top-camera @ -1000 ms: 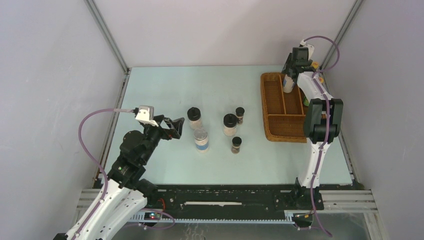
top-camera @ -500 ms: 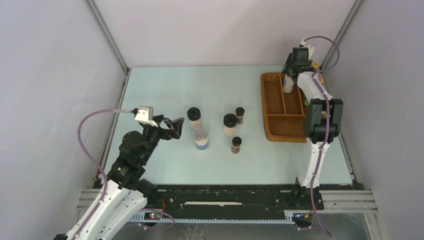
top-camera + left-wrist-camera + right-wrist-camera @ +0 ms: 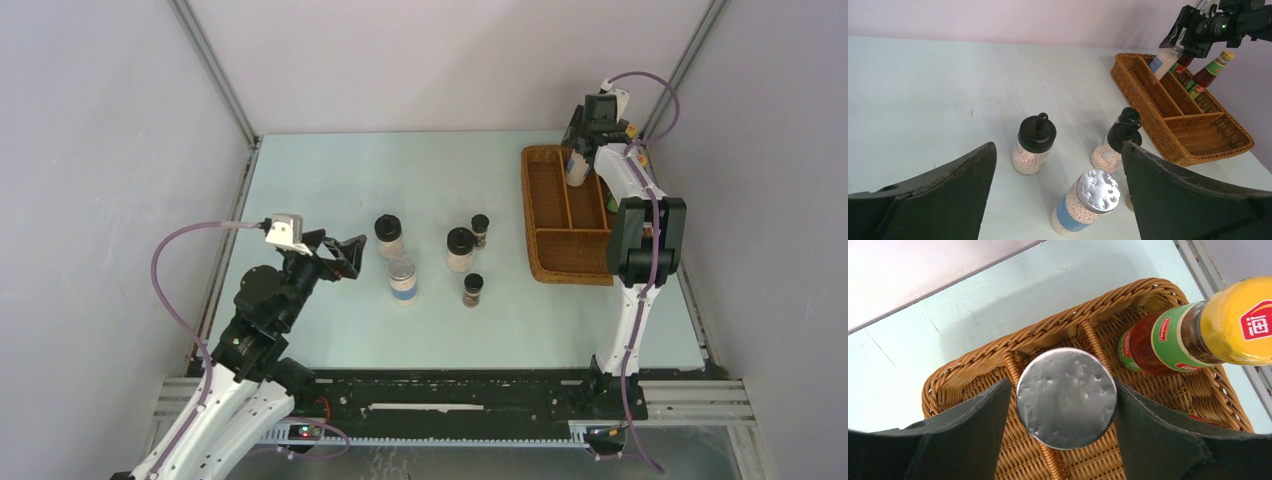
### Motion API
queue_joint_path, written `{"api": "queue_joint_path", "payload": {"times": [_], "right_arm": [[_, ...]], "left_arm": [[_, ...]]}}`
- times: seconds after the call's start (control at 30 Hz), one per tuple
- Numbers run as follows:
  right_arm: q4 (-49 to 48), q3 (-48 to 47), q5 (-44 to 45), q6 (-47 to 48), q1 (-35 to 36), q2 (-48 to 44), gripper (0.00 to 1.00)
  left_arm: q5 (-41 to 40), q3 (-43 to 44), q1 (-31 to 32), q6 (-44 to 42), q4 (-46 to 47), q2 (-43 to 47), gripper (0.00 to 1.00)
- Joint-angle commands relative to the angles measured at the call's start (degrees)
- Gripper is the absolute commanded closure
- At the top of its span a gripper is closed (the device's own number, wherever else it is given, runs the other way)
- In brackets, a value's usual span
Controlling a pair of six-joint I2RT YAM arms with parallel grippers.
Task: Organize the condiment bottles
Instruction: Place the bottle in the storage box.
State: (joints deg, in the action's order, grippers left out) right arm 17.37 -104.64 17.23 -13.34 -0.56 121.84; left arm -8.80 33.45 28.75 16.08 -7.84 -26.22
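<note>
On the table stand two black-lidded white jars, a silver-lidded blue-label jar and two tiny dark jars. My left gripper hovers open just left of them; the blue-label jar lies ahead between its fingers. My right gripper is over the far end of the wicker tray. A second silver-lidded jar sits between its fingers, over a divider, with a thin gap on the left side. A red sauce bottle stands in the tray beside it.
The tray's near compartments hold nothing. Grey enclosure walls and a metal frame close in the table on the left, far and right sides. A second red bottle leans at the tray's far right.
The right gripper's fingers have spread a little off the silver-lidded jar in the tray. The left arm has shifted slightly left, still open.
</note>
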Motion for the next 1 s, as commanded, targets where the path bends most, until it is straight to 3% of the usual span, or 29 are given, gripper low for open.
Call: {"api": "queue_joint_path", "payload": {"times": [0.0, 0.67, 0.97], "right_arm": [[-1.2, -1.9, 0.8, 0.2, 0.4, -3.2, 0.18], [0.7, 0.0, 1.4, 1.1, 0.4, -7.6, 0.15], [0.7, 6.1, 4.3, 2.5, 5.4, -16.0, 0.16]], "left_arm": [[0.0, -1.6, 0.3, -0.3, 1.7, 0.9, 0.00], [0.4, -1.8, 0.3, -0.4, 1.5, 3.2, 0.00], [0.8, -1.1, 0.3, -0.3, 1.2, 3.6, 0.00]]}}
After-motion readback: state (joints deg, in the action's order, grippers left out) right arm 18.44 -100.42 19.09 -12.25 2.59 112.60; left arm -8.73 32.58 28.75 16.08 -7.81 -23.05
